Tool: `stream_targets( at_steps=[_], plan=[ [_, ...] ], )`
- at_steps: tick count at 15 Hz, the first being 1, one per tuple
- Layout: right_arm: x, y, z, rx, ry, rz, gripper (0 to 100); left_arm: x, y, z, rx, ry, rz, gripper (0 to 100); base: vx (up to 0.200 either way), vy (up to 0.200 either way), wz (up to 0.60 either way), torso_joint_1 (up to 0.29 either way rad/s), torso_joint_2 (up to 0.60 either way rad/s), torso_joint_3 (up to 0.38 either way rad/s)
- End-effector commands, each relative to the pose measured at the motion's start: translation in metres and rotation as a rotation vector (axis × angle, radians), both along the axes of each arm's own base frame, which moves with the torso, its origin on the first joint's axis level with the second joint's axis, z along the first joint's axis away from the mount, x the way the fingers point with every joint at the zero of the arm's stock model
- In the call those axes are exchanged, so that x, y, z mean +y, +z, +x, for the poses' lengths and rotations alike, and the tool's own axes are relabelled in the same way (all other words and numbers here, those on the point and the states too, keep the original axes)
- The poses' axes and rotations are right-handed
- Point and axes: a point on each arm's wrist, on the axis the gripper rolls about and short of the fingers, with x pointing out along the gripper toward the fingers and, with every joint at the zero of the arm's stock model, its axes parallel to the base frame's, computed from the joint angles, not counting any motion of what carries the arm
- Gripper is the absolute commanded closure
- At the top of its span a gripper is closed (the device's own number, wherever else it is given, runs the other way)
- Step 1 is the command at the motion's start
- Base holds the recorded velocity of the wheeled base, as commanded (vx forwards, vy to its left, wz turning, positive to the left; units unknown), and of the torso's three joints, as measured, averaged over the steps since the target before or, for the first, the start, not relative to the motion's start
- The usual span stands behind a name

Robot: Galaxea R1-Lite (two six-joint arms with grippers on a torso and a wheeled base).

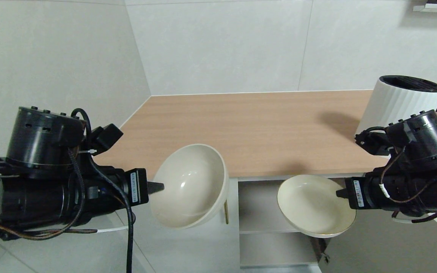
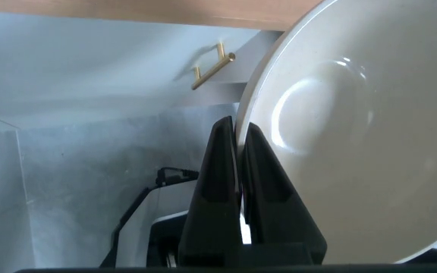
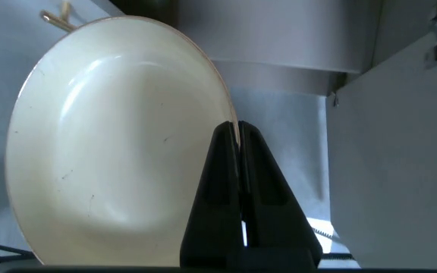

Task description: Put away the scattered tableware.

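- Left claw: pinching rim of bowl; bowl tilted, in air below table edge; nothing inside.
- Right claw: pinching rim of plate, in air before open cabinet; nothing on it.
- Risk: thin rim grips; dishes may pivot, slip, or strike cabinet frame.
- Table: white ribbed canister at far right, contents hidden.

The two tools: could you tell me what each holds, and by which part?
Left tool: deep cream ceramic bowl, by its rim. Right tool: shallow cream ceramic plate, by its rim.
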Motion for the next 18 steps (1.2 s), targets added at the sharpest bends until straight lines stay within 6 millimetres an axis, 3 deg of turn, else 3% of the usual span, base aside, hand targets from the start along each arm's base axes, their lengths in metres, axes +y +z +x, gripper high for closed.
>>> stream_targets(
  at_steps=[1, 18],
  plan=[
    [0.0007, -0.002, 0.0014, 0.007, 0.0, -0.004, 100, -0.0004, -0.0019, 0.0014, 0.008, 0.001, 0.003, 100, 0.0, 0.0, 0.0, -0.159, 0.39, 0.222],
    [0.0026, -0.0055, 0.0057, 0.01, -0.002, -0.005, 100, -0.0015, -0.0064, 0.0039, 0.026, 0.002, 0.012, 100, 0.0, 0.0, 0.0, -0.168, 0.47, 0.294]
  ],
)
